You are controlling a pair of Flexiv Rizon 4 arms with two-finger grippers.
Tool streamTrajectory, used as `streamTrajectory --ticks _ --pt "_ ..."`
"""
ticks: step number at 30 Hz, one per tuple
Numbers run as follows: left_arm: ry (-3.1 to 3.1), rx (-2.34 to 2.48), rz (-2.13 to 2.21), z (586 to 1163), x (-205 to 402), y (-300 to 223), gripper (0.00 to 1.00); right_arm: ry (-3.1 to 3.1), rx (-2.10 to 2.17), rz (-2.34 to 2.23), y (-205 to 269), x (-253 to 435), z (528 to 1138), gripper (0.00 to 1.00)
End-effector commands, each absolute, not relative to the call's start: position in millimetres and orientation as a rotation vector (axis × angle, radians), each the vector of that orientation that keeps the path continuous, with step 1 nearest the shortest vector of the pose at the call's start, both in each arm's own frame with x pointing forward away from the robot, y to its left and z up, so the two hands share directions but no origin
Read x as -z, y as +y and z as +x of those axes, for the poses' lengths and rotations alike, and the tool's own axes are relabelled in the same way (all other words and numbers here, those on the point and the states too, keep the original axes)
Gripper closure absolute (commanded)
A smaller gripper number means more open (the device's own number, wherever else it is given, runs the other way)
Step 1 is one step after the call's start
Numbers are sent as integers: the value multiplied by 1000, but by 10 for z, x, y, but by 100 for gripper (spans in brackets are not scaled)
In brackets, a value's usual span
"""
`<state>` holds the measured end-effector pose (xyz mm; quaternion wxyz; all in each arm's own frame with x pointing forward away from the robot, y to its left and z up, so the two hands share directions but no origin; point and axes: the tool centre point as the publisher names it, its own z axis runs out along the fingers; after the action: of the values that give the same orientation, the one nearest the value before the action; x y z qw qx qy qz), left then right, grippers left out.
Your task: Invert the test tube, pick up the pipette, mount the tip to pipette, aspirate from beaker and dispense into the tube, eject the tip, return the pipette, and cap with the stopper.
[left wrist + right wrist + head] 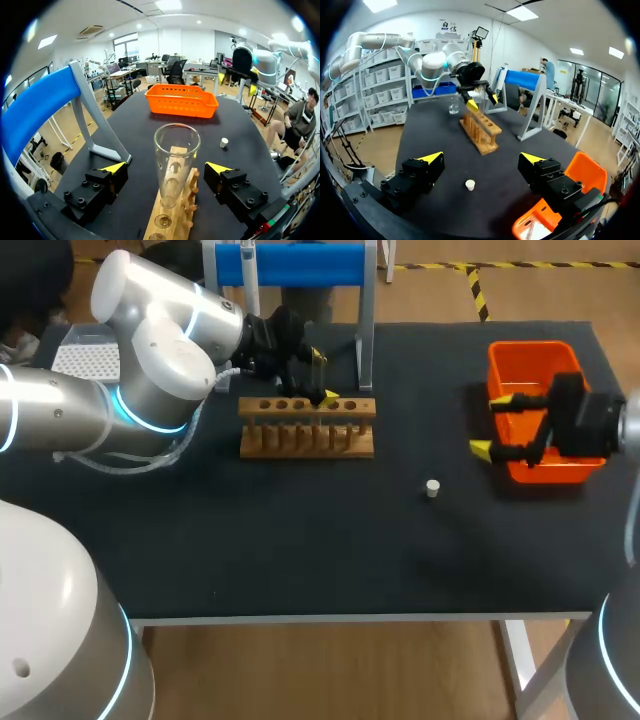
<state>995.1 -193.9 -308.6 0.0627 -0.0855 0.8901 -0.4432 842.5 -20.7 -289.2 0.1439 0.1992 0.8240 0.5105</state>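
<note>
Clearly the left jaws stand wide open on either side of the test tube [175, 165], with neither yellow tip touching the glass, and they hold nothing. The tube sits mouth-up in a hole of the wooden rack [307, 427]. The right jaws are just as wide and empty, hanging over the left rim of the orange basket [535, 346]. The stopper [432, 488] lies alone on the desk [300, 540] between basket and rack.

My worry is the glass. If the left jaws close off-centre, one tip lands first and levers the tube against the rim of its hole, which could chip it or tilt the light rack. A soft grip is no safer, since the smooth round wall may slip through the tips.

The tube is thin and clear, and the rack is pale bare wood with a row of holes. The desk is matt black, the basket latticed plastic, and the stopper a squat pale plug (it would roll if nudged). Past the rack stands a small clear vessel [453, 106], probably the beaker.
</note>
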Motion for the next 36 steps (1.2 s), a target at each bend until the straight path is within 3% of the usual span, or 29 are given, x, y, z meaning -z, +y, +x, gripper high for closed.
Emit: streamTrajectory --ticks 1,36 --pt "2693 1338 -258 9960 3086 -1943 0 2372 -1458 617 -127 3096 8286 0" --pt "2693 1338 -258 9960 3086 -1943 0 2389 -1302 757 217 4022 8309 0"
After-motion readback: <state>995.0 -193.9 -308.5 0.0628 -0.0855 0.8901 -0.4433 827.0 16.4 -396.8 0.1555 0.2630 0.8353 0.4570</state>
